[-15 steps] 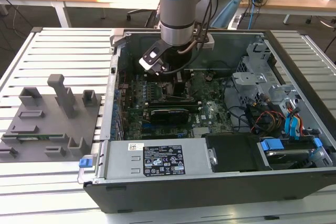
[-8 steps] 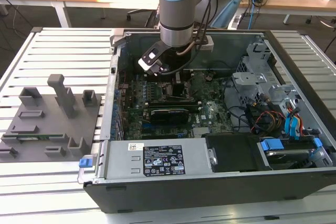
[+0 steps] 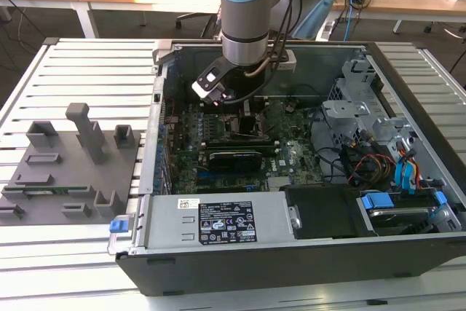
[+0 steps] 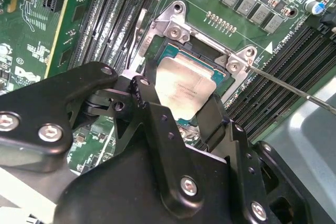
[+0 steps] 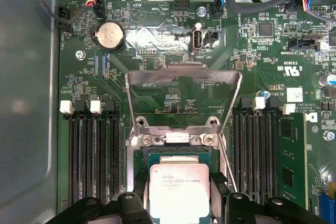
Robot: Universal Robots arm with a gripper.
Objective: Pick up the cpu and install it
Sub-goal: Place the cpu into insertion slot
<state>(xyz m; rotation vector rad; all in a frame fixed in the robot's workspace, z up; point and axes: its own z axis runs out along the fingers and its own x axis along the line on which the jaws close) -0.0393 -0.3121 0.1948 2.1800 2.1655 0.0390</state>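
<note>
The cpu [image 4: 185, 83], a small silver-topped square chip, sits between my gripper's two black fingers [image 4: 143, 94] directly over the open socket [image 4: 167, 52] on the green motherboard. In the first wrist view the cpu [image 5: 178, 188] lies just below the socket's raised metal load plate [image 5: 184, 80], with its edges against the fingers [image 5: 219, 195]. My gripper [image 4: 178, 97] is shut on the cpu from two opposite sides. In the exterior view the gripper [image 3: 237, 107] reaches down into the open computer case [image 3: 153, 151] near its back wall.
The thin socket lever [image 4: 294, 90] sticks out to one side. Memory slots [image 5: 92, 153] flank the socket. A long black expansion card [image 3: 237, 158] lies in front of it. A grey fixture plate [image 3: 65, 165] stands at the exterior view's left; drive bays and cables [image 3: 393, 165] fill the right.
</note>
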